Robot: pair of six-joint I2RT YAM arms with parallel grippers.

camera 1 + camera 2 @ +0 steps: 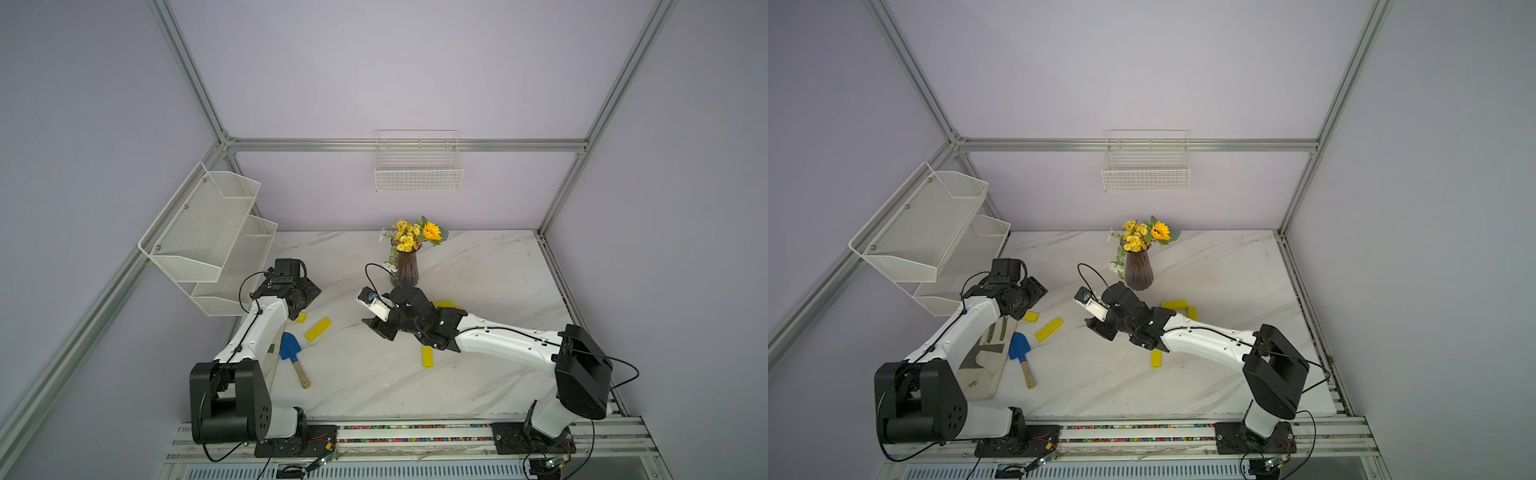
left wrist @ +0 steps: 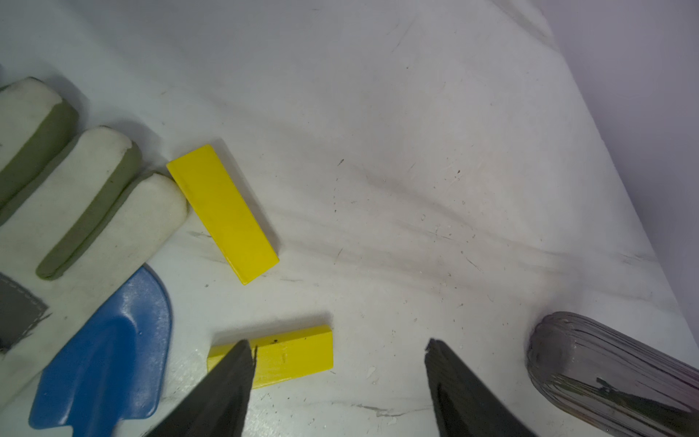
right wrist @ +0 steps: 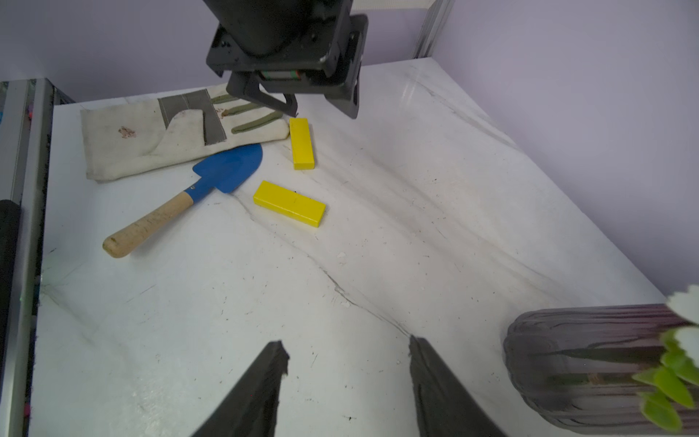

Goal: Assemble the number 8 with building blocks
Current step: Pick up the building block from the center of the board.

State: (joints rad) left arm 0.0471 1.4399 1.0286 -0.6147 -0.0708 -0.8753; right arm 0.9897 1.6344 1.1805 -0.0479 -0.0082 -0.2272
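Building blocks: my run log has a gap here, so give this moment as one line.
left end effector: open, empty, by yellow block | right end effector: open, empty | other blocks: scattered, 8 incomplete

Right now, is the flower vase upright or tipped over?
Upright: in a top view the vase stands on its base, flowers pointing up.

building blocks (image 3: 289,204): bright yellow | trowel (image 3: 230,168): blue blade, tan handle | glove (image 3: 125,147): cream, olive stripes, grey patch | vase (image 3: 578,363): smoky grey, ribbed | tabletop (image 3: 378,265): white, grey veins
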